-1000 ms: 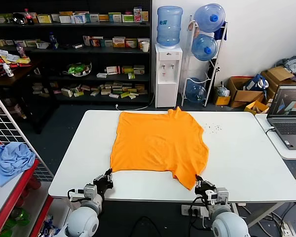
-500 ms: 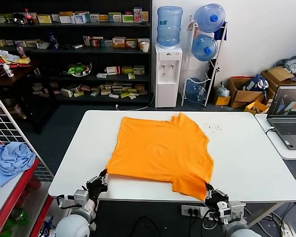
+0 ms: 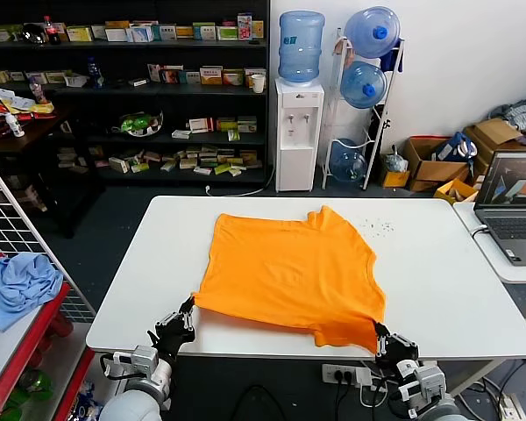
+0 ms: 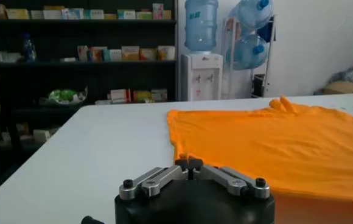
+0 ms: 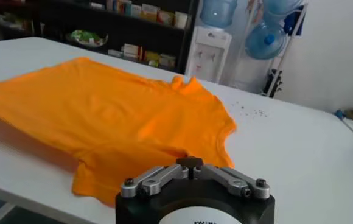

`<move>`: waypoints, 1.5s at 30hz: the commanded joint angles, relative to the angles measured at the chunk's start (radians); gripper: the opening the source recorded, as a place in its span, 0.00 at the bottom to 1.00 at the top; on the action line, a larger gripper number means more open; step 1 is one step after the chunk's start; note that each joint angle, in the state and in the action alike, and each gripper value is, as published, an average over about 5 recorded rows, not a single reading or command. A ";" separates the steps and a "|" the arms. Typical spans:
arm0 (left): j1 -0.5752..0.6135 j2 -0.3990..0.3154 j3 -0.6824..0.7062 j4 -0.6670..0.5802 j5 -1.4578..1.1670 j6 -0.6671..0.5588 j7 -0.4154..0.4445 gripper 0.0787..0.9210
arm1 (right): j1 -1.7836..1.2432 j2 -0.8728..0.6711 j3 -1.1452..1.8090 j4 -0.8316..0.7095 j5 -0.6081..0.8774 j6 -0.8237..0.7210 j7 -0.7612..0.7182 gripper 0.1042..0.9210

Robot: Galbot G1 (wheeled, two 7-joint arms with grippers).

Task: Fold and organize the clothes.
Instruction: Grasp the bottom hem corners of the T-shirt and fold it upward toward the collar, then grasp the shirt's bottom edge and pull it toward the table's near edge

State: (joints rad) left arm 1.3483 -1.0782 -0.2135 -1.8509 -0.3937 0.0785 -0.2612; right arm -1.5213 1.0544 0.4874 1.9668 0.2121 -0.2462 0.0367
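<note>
The orange T-shirt (image 3: 289,272) lies partly on the white table (image 3: 447,281), its near hem held up off it. My left gripper (image 3: 186,307) is shut on the shirt's near left corner, just off the table's front edge. My right gripper (image 3: 379,331) is shut on the near right corner, where the fabric hangs above the table. In the left wrist view the closed fingertips (image 4: 188,162) pinch the shirt's corner (image 4: 182,152). In the right wrist view the closed fingertips (image 5: 190,162) pinch the shirt's edge (image 5: 128,152).
A light blue cloth (image 3: 17,285) lies on a red rack at the left. A laptop (image 3: 513,197) sits on a second table at the right. A water dispenser (image 3: 298,145) and shelves stand beyond the table. Small specks (image 3: 377,226) lie at the far right of the table.
Both grippers have drawn back toward me and higher, pulling the shirt's near hem up off the table. The shirt has slid nearer and is now raised at its near hem.
</note>
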 commanded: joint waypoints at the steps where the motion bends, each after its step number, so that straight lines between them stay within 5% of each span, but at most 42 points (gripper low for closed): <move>1: -0.136 -0.061 0.005 0.149 0.073 -0.047 0.006 0.02 | 0.237 -0.062 -0.053 -0.200 -0.005 0.119 -0.022 0.02; 12: -0.289 -0.085 0.069 0.333 0.074 -0.055 0.018 0.02 | 0.510 0.008 -0.210 -0.474 0.055 0.082 -0.023 0.02; 23: -0.288 -0.070 0.107 0.316 0.057 -0.011 0.045 0.03 | 0.523 0.038 -0.217 -0.484 0.112 -0.037 0.009 0.08; 33: -0.180 -0.004 0.076 0.169 -0.076 0.082 0.018 0.35 | 0.343 -0.018 -0.136 -0.290 0.187 -0.156 -0.004 0.42; 45: -0.196 -0.010 0.070 0.202 -0.153 0.123 0.018 0.76 | 0.266 -0.030 -0.100 -0.293 0.163 -0.226 -0.004 0.83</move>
State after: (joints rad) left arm 1.1417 -1.0988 -0.1450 -1.6442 -0.4779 0.1634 -0.2488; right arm -1.2010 1.0314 0.3650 1.6578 0.3631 -0.4140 0.0346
